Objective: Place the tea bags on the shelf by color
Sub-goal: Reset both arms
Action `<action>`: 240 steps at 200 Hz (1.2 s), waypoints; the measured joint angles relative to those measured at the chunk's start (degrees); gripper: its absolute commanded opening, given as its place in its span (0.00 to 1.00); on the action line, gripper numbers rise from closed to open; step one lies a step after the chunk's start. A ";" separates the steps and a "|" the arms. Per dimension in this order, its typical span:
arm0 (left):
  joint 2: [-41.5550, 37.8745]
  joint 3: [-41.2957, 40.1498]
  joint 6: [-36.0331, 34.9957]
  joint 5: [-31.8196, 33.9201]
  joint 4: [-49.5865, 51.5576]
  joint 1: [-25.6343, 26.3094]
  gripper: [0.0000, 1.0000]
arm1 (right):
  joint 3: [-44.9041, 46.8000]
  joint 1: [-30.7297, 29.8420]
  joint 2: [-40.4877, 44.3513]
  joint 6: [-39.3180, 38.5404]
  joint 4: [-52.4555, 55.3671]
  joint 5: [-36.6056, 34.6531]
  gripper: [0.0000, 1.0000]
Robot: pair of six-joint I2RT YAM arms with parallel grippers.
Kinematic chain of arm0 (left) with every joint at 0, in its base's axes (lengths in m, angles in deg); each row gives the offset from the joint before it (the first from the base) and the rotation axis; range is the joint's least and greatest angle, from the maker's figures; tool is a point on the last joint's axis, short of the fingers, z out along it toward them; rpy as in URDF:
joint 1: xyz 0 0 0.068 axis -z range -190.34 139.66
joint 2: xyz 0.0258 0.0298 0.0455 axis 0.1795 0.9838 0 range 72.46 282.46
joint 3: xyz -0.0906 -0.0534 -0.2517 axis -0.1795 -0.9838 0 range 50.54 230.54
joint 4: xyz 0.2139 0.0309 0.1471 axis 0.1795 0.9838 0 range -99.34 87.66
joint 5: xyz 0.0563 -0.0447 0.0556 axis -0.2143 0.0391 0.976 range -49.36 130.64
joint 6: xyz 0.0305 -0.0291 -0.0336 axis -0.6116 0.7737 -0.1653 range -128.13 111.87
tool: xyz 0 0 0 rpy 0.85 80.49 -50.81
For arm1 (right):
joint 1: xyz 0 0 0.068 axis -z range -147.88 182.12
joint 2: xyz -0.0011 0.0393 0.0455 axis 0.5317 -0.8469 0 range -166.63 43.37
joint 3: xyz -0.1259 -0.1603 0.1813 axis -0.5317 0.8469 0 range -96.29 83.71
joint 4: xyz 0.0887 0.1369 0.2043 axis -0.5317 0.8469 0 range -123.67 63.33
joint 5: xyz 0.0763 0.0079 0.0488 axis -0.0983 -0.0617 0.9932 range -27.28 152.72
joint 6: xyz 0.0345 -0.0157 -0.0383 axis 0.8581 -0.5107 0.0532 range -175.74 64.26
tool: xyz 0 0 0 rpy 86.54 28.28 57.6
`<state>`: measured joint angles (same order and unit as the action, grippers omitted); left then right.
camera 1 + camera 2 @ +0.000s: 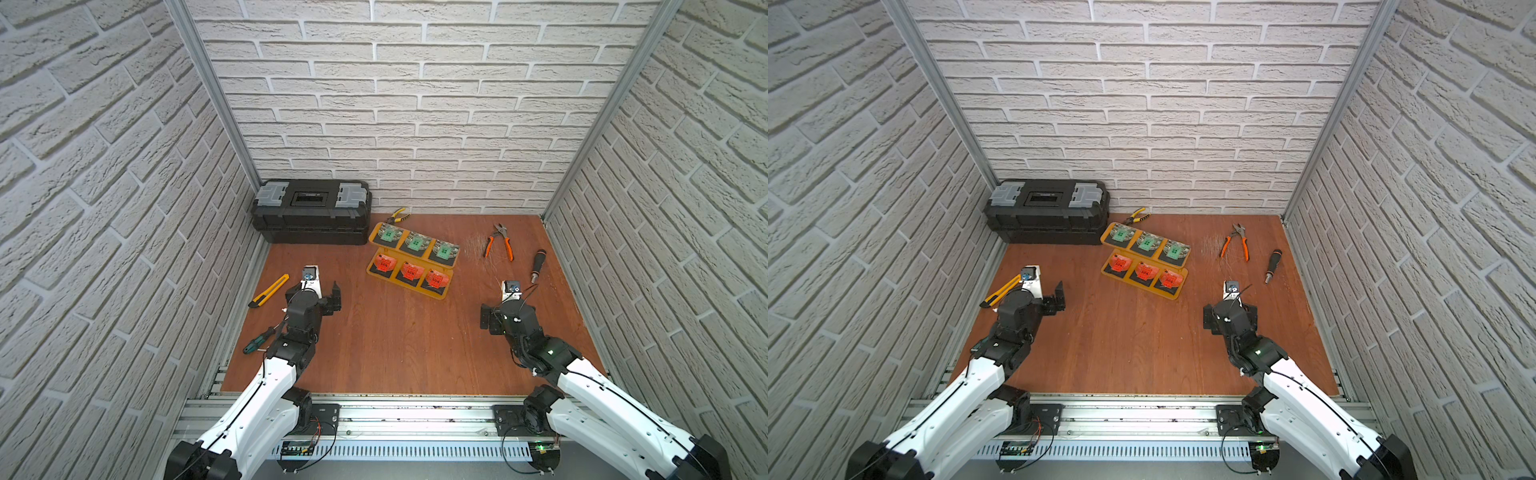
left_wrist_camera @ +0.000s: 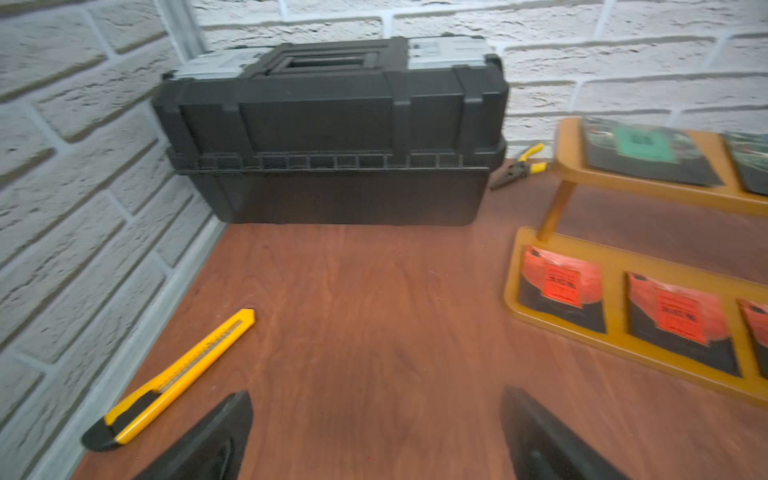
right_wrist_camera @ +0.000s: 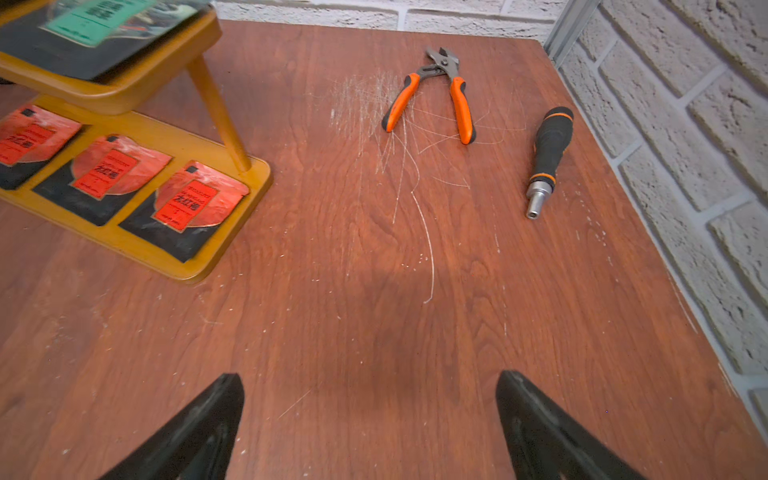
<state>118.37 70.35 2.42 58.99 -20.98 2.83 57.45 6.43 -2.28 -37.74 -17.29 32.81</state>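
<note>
Tea bags sit sorted on the shelf, greens above reds, ahead of and between the wide-open, empty left hand and right hand, which would do best to back away without nudging it.

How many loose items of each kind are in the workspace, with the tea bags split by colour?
Green tea bags: 3
Red tea bags: 3
Shelf: 1
Toolbox: 1
Pliers: 2
Screwdrivers: 2
Knife: 1
Total: 13
</note>
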 measured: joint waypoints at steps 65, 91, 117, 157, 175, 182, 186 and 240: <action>7.50 -3.63 -2.69 -7.78 -11.30 -15.19 0.99 | 0.00 8.79 -5.03 -6.14 -9.70 3.48 0.99; 16.04 -4.11 -3.30 -12.55 -18.78 -19.45 0.99 | 0.02 11.76 -6.82 -8.07 -13.99 5.73 0.99; 25.16 -4.24 -4.55 -16.39 -25.83 -20.76 0.98 | 0.02 14.08 -8.79 -9.49 -16.87 8.04 0.99; 36.98 -3.23 -6.43 -20.61 -34.73 -20.92 0.99 | 0.07 17.55 -10.93 -11.21 -19.56 11.85 0.99; 40.61 -1.79 -6.99 -21.27 -36.76 -20.81 0.98 | 0.55 18.82 -11.10 -11.67 -21.27 13.20 0.99; 41.81 -0.63 -7.28 -21.31 -36.37 -20.52 0.98 | 0.76 19.34 -11.19 -11.96 -21.90 13.57 0.99; 42.34 0.15 -7.50 -21.24 -35.74 -20.35 0.98 | 0.87 19.56 -11.23 -12.07 -22.29 13.79 0.99; 43.04 2.86 -9.42 -20.39 -35.82 -18.34 0.99 | 1.25 23.37 -19.45 -13.62 -29.83 17.20 0.99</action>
<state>161.41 73.21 -7.00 38.60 -56.80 -15.51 58.70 29.80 -21.73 -51.36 -47.13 50.01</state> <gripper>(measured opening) 0.985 0.993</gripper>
